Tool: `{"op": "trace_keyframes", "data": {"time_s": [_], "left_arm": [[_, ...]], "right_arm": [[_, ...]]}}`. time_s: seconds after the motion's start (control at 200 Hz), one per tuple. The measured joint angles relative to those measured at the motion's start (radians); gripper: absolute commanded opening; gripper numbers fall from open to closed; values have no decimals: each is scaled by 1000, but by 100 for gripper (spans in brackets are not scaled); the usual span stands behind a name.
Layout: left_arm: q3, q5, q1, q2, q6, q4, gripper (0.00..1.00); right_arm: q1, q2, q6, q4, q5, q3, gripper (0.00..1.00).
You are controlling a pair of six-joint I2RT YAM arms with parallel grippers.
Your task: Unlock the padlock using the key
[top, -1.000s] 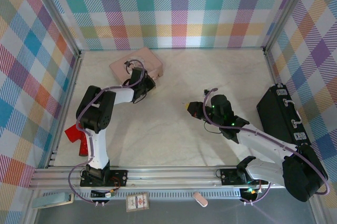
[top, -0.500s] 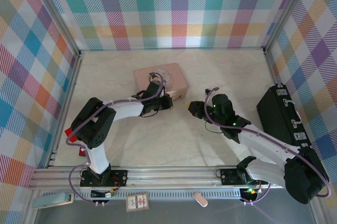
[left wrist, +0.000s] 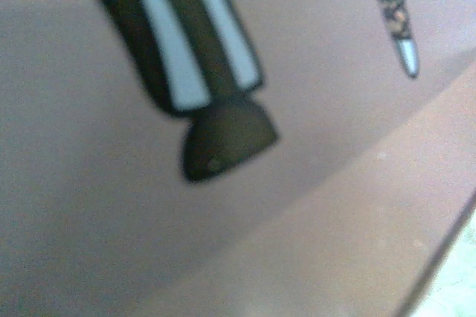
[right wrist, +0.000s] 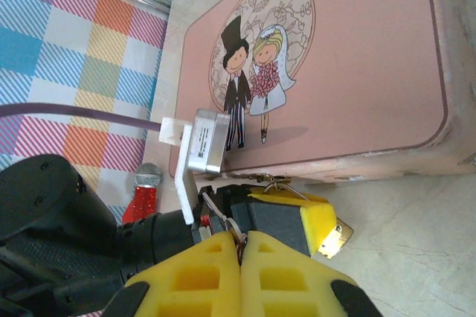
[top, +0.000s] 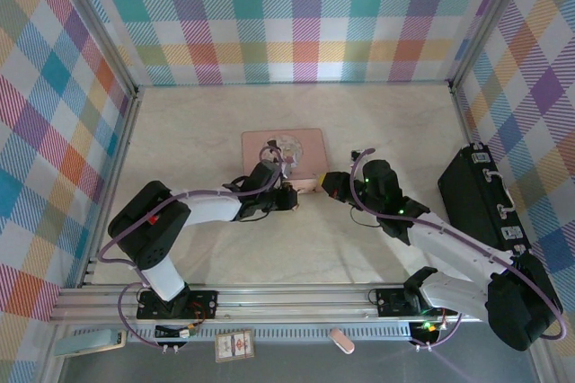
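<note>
Right gripper point(top: 331, 183) clamped on something small with a silver ring point(right wrist: 286, 216), brass tip point(right wrist: 338, 234) ahead just short of the pink box point(right wrist: 357, 71), too small to call key or padlock.

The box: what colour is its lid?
The box lid is pink, clearest in the right wrist view.

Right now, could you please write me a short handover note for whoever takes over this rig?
Left gripper: closed on what looks like the padlock, whose brass body pokes out past its fingers, at the box's front edge.
Right gripper: shut, with a silver ring at its fingertips. It is probably holding the key, but the blade is hidden.
Done: padlock gripped, the two grippers close together.
Left: insert the key, turn it, open the padlock.
</note>
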Motion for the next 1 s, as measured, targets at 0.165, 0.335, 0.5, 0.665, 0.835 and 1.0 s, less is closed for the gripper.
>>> {"op": "trace_keyframes", "data": {"time_s": [0.165,0.335,0.5,0.665,0.835,1.0], "left_arm": [[-56,-11,-16,-12,-6,68,11],[-103,-34,-17,-20,-11,117,21],[-157,-77,-20,-54,-6,148,33],[-286,-126,-21,-117,-18,269,47],[-370,-161,-21,-166,-28,351,47],[-371,-166,-21,-154,-29,371,48]], "right_arm": [[0,13,0,0,0,6,0],[0,20,0,-1,0,7,0],[0,20,0,0,0,7,0],[0,20,0,0,0,7,0],[0,20,0,1,-4,7,0],[0,28,1,3,-8,7,0]]}}
